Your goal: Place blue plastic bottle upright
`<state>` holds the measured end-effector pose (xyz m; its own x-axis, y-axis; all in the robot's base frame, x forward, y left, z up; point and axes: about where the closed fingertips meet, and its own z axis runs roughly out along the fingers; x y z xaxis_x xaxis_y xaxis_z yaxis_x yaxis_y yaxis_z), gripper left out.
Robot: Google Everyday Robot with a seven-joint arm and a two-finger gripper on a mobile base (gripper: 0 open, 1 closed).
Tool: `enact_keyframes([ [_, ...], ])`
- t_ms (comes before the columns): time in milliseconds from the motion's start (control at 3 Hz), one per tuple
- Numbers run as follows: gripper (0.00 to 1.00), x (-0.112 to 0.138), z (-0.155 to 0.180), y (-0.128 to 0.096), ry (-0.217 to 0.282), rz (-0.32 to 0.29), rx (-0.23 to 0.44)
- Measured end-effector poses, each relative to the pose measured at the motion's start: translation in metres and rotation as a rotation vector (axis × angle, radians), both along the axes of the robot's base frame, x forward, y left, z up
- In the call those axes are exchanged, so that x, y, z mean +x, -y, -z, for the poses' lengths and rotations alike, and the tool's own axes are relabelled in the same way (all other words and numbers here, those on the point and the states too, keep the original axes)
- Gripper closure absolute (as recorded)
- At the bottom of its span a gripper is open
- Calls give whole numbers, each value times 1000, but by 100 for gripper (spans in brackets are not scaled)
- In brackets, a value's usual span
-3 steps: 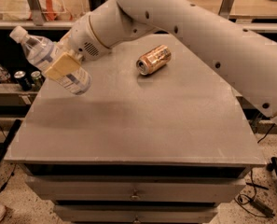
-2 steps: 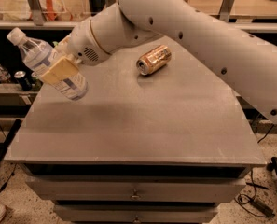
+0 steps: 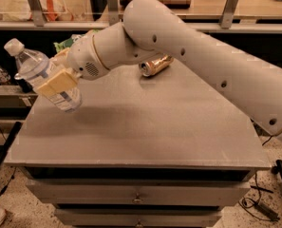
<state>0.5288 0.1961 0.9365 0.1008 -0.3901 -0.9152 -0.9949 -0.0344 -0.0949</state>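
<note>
The blue plastic bottle [image 3: 38, 70] is clear with a white cap and a printed label. It is held in the air above the left edge of the grey table [image 3: 145, 127], tilted with its cap up and to the left. My gripper [image 3: 55, 77] is shut on the bottle's middle, with a tan finger pad [image 3: 57, 83] across its front. The bottle's base hangs a little above the tabletop.
A gold-brown drink can [image 3: 155, 65] lies on its side at the back of the table, partly behind my arm [image 3: 192, 56]. A tiny water bottle [image 3: 1, 73] stands on a low shelf at far left. Drawers [image 3: 136, 194] run below the tabletop.
My gripper has carried the bottle slightly left and turned it more toward upright, with the cap a little lower. The can has not moved.
</note>
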Motion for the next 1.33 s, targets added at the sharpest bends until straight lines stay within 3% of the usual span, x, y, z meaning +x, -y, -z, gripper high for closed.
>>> enact_keyframes([
  [1000, 100, -2, 16, -6, -45, -41, 144],
  [1333, 82, -1, 18, -5, -52, -40, 172],
])
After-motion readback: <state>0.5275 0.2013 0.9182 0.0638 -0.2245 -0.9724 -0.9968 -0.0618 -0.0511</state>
